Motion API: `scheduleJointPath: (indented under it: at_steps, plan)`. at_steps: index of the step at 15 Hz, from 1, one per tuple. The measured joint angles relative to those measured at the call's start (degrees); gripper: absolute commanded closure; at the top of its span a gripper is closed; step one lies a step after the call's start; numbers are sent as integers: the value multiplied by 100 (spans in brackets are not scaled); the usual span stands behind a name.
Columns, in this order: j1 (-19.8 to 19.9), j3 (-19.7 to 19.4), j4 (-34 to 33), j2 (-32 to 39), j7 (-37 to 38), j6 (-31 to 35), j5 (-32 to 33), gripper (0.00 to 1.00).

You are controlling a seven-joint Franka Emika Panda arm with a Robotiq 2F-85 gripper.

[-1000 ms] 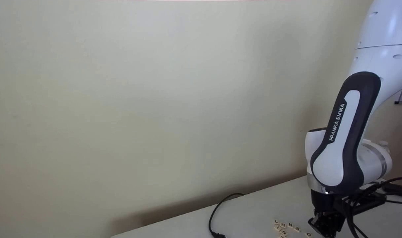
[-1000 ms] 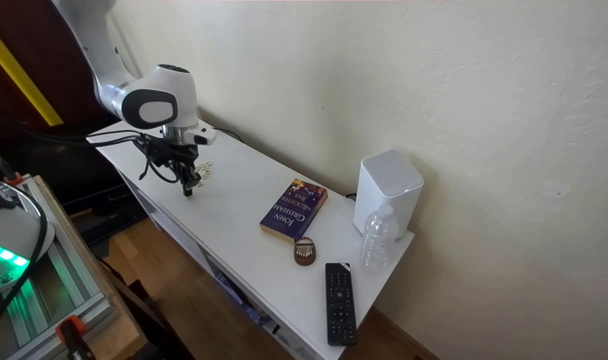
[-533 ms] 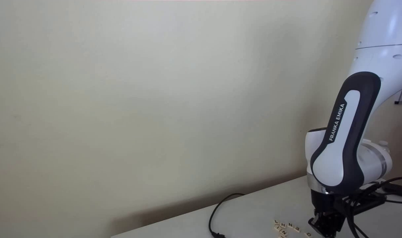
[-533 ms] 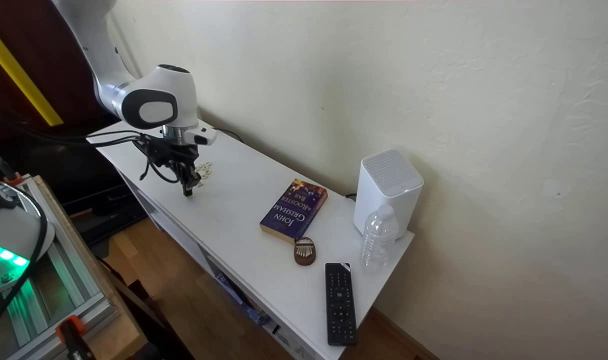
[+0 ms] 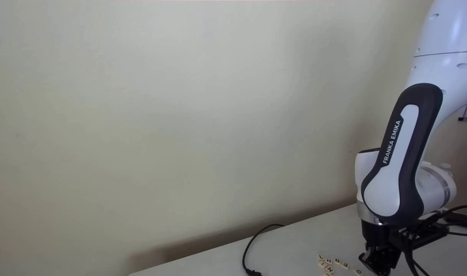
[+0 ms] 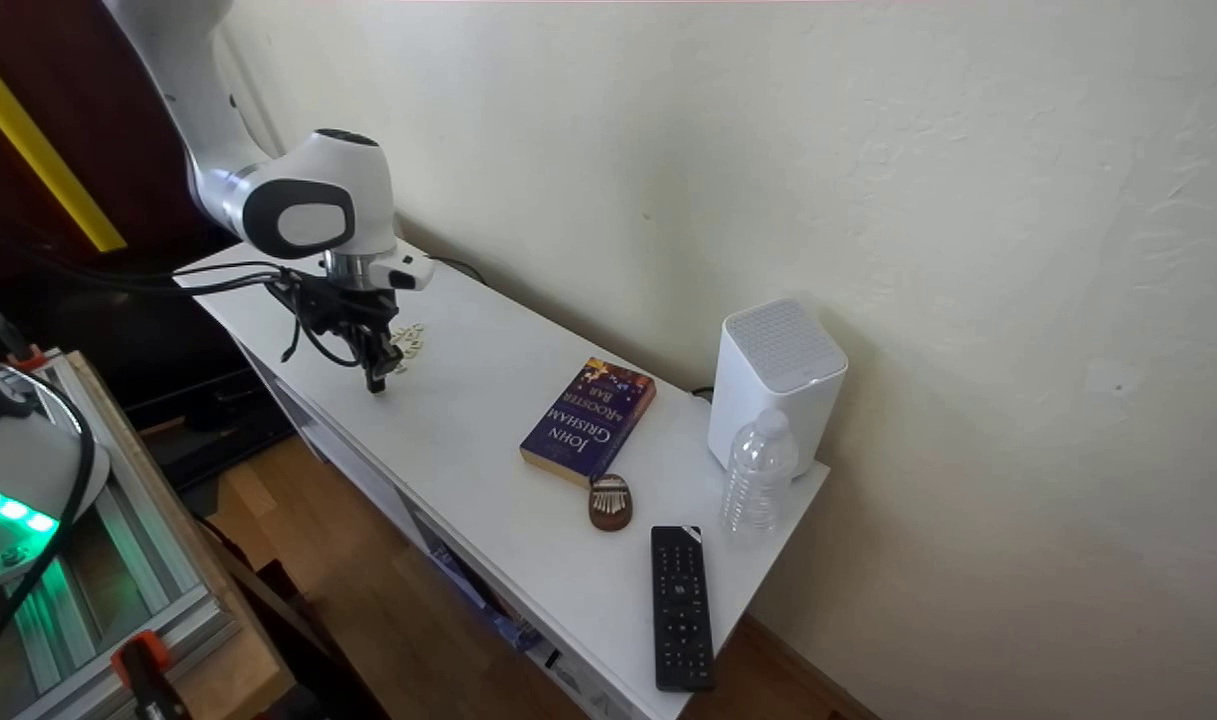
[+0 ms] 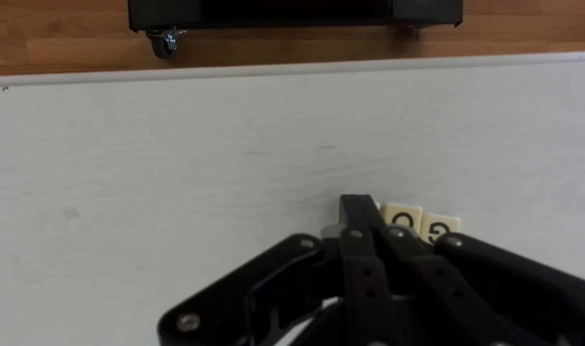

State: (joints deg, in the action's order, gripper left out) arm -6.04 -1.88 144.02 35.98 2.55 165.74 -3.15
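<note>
My gripper (image 7: 362,210) is shut, its fingertips pressed together with nothing seen between them. In the wrist view its tip stands low over the white tabletop (image 7: 177,158). It is right beside and partly over a row of cream letter tiles. A tile with a round letter (image 7: 402,215) and a G tile (image 7: 440,226) show to its right; slivers of tile show by the fingertips. Whether the tip touches a tile I cannot tell. In both exterior views the gripper (image 6: 376,380) points down beside the tiles (image 6: 408,342). Several tiles, such as an E tile (image 5: 345,265), show there.
A purple book (image 6: 588,420), a small brown thumb piano (image 6: 610,503), a black remote (image 6: 682,610), a clear bottle (image 6: 758,480) and a white box-shaped device (image 6: 783,375) stand farther along the table. A black cable (image 5: 245,251) lies near the wall. The table's edge (image 7: 292,69) borders the floor.
The arm has not moved. The gripper stays shut, and the tiles and other things have not moved.
</note>
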Motion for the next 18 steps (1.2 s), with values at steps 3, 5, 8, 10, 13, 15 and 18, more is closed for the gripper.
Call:
scheduleJointPath:
  at_steps: [3,5,8,10,13,15,18]
  plan:
    - [7,6,15,-2,0,27,0,100]
    - [16,13,25,-4,-1,45,0,100]
    - [55,45,41,-7,-1,63,0,100]
    - [78,74,53,-11,-1,65,0,100]
    - [99,118,78,-18,-1,66,0,100]
    - [99,130,93,-21,-1,75,0,100]
    - [96,133,118,-25,-1,125,0,100]
